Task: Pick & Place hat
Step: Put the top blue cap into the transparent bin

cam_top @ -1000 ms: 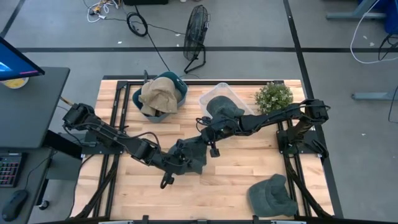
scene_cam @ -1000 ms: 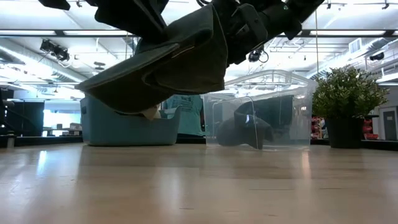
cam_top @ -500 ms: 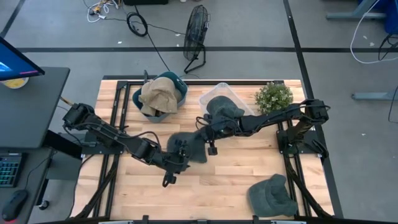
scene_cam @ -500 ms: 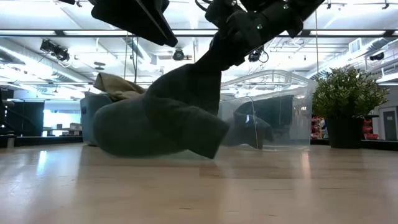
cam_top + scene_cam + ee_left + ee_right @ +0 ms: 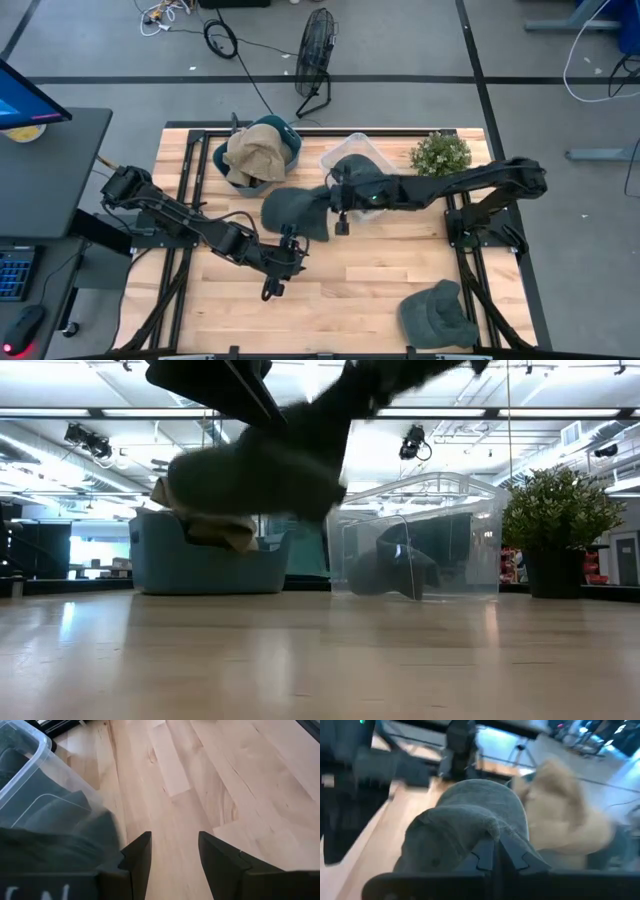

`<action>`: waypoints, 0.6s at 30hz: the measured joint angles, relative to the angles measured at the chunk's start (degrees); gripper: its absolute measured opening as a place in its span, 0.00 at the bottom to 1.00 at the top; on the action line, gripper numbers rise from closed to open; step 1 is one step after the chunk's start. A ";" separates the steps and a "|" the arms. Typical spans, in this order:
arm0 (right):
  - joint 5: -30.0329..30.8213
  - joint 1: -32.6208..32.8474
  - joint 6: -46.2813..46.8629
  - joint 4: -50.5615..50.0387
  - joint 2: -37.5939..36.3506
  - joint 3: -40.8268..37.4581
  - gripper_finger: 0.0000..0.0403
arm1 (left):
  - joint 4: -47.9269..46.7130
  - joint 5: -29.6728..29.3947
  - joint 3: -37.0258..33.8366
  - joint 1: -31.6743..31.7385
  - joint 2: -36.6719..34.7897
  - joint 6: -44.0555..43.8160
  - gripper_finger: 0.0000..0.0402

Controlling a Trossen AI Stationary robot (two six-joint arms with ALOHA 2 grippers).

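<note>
A dark grey-green hat (image 5: 293, 211) hangs in the air over the middle of the table, and my right gripper (image 5: 336, 208) is shut on its right side. The low view shows this hat (image 5: 255, 470) well above the tabletop. In the right wrist view its crown (image 5: 465, 815) bulges ahead of my gripper (image 5: 495, 851). My left gripper (image 5: 290, 250) stands open nearer the front edge, just short of the hat. Mostly bare wood lies ahead of my left gripper (image 5: 172, 845) in its wrist view. My right gripper pinches the hat's edge (image 5: 487, 836) between its two shut fingers. It reaches in roughly level from the table's right side. The hat is lifted clear of the table and spreads away from the fingers toward the table's left.
A blue basket (image 5: 283, 160) holding a tan hat (image 5: 255, 150) stands at the far left. Beside it is a clear bin (image 5: 352, 148) with a dark hat inside, then a potted plant (image 5: 440, 155). Another dark hat (image 5: 438, 315) lies at the front right.
My left gripper has opened and let go of the hat, staying about where it was. The freed hat sagged below my right gripper almost to the table. My right gripper then carried it up and toward the far edge, clear of the table.
</note>
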 joint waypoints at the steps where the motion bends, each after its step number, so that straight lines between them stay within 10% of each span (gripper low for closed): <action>1: 1.39 0.13 -0.83 -2.56 -1.26 1.35 0.02 | -0.02 0.00 0.00 0.00 0.00 -0.18 0.42; 10: 22.81 0.84 -3.96 -29.69 -12.08 14.72 0.02 | -0.11 0.00 0.00 -0.04 -0.02 -0.37 0.42; 18: 31.27 -1.73 17.91 -50.97 -17.39 15.29 0.02 | -0.10 0.00 0.00 0.00 -0.02 -0.33 0.42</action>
